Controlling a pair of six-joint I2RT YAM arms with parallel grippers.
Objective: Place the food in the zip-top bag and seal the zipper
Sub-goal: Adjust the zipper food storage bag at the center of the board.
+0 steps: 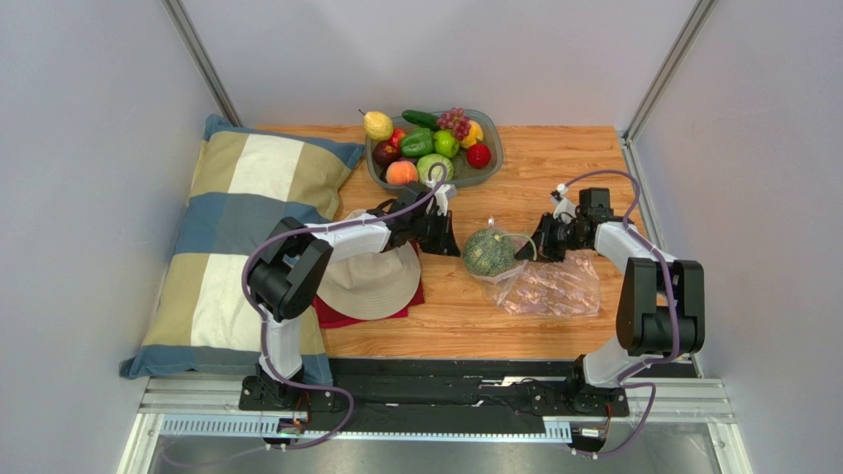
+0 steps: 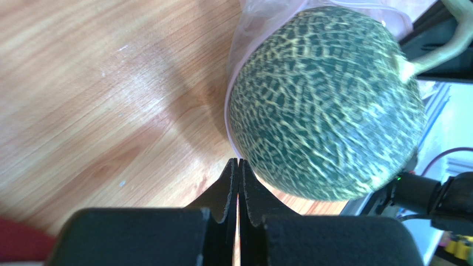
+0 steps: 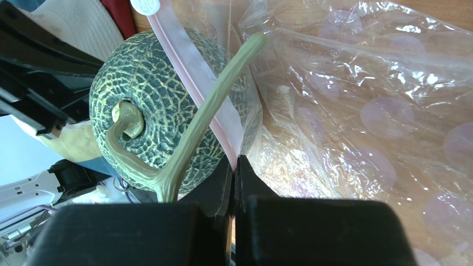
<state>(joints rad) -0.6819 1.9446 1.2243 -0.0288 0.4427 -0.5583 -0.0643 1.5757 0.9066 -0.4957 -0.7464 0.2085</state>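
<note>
A green netted melon point(image 1: 489, 252) sits in the mouth of the clear zip-top bag point(image 1: 559, 286), mid-table. In the left wrist view the melon point(image 2: 327, 105) fills the upper right, with the bag's edge point(image 2: 237, 66) wrapped round its near side. My left gripper point(image 2: 238, 162) is shut, its tips at that edge, just left of the melon point(image 1: 453, 242). My right gripper point(image 3: 234, 160) is shut on the pink zipper point(image 3: 189, 66), which runs across the melon point(image 3: 150, 111) and its pale stalk. It sits right of the melon in the top view point(image 1: 542, 247). The rest of the bag point(image 3: 361, 111) lies flat.
A grey bowl point(image 1: 495, 163) at the back holds the other food: pear, peppers, peach, grapes, cabbage and others. A checked pillow point(image 1: 247, 227) lies along the left. A beige hat point(image 1: 371, 281) rests on a red cloth point(image 1: 341, 314) under my left arm.
</note>
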